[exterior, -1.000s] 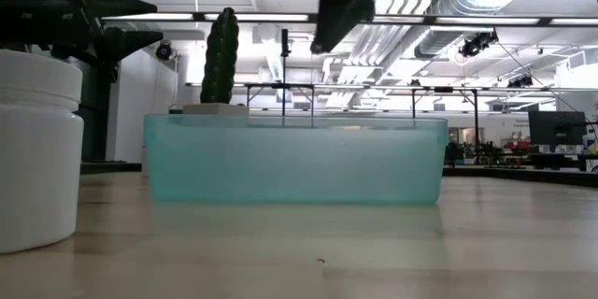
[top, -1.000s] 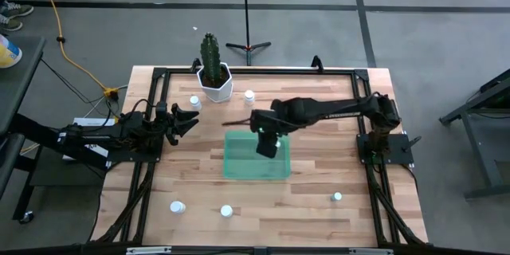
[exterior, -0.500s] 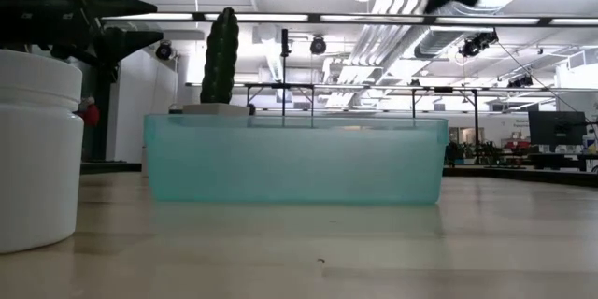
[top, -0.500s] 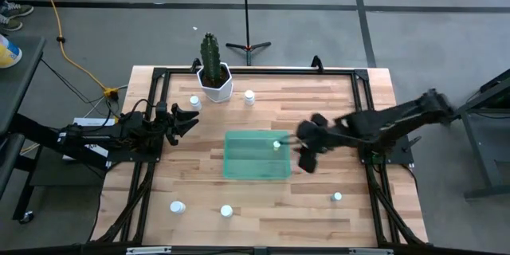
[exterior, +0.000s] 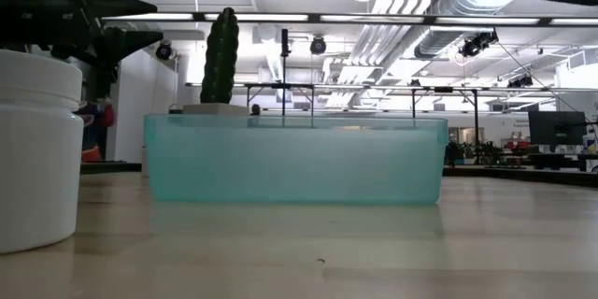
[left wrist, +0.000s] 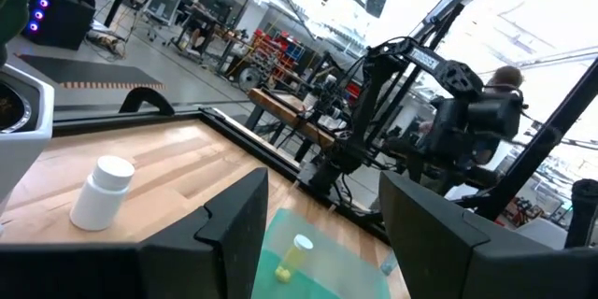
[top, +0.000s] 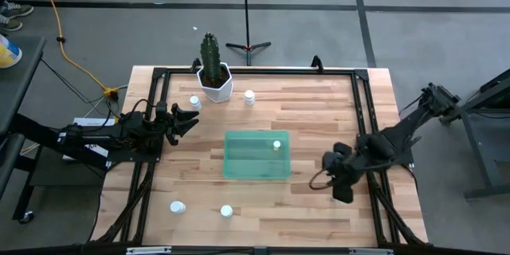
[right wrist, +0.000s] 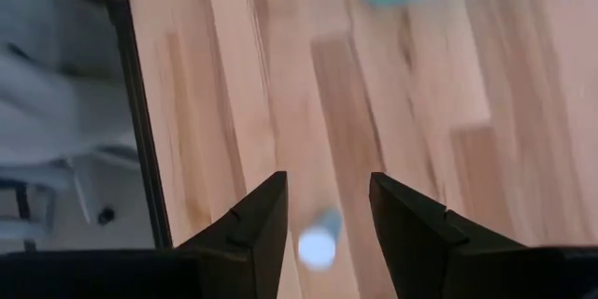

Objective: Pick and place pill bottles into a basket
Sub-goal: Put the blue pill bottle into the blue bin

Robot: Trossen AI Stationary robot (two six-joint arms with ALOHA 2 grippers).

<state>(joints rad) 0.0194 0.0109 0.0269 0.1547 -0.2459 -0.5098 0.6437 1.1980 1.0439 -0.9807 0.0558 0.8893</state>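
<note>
Wooden table [top: 319,119] bears basket [top: 256,155], cactus pot [top: 216,84], loose pill bottles [top: 178,206].

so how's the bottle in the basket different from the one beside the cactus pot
The bottle in the basket sits inside the green basket, near its far right corner; the bottle beside the cactus pot stands on bare wood at the table's far edge. In the left wrist view the basket one looks yellowish, the other plain white. Both are small, capped and held by no gripper.
</note>
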